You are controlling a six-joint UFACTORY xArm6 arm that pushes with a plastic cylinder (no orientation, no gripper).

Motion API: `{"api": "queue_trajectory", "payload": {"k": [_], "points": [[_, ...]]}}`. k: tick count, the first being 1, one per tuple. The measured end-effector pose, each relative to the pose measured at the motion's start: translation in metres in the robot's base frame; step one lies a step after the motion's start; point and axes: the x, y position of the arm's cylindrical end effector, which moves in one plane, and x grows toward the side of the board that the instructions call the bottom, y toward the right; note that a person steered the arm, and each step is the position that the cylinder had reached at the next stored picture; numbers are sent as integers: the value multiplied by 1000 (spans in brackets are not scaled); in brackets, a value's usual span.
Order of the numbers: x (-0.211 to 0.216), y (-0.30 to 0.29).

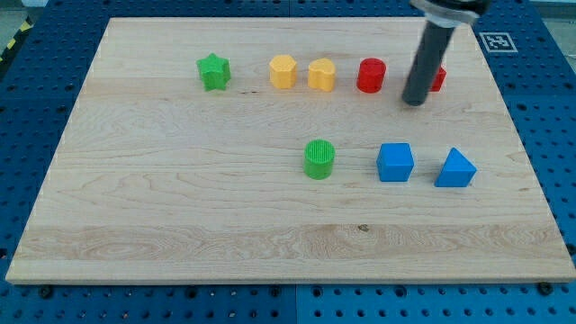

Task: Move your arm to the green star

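The green star (pixel 213 71) sits near the view's top left on the wooden board (pixel 180 198). My tip (pixel 415 101) is far to the star's right, just right of the red cylinder (pixel 371 75) and in front of another red block (pixel 436 78) that the rod partly hides. The rod comes down from the view's top right.
A yellow hexagon (pixel 283 71) and a yellow block (pixel 321 75) lie between the star and the red cylinder. A green cylinder (pixel 319 158), a blue cube (pixel 395 162) and a blue triangular block (pixel 456 168) sit lower in the view.
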Motion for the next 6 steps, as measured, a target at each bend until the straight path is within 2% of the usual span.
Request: {"api": "queue_trajectory", "payload": {"k": [2,4,5,6], "points": [[17,-125],[23,-279],[0,-341],[-62,-339]]}}
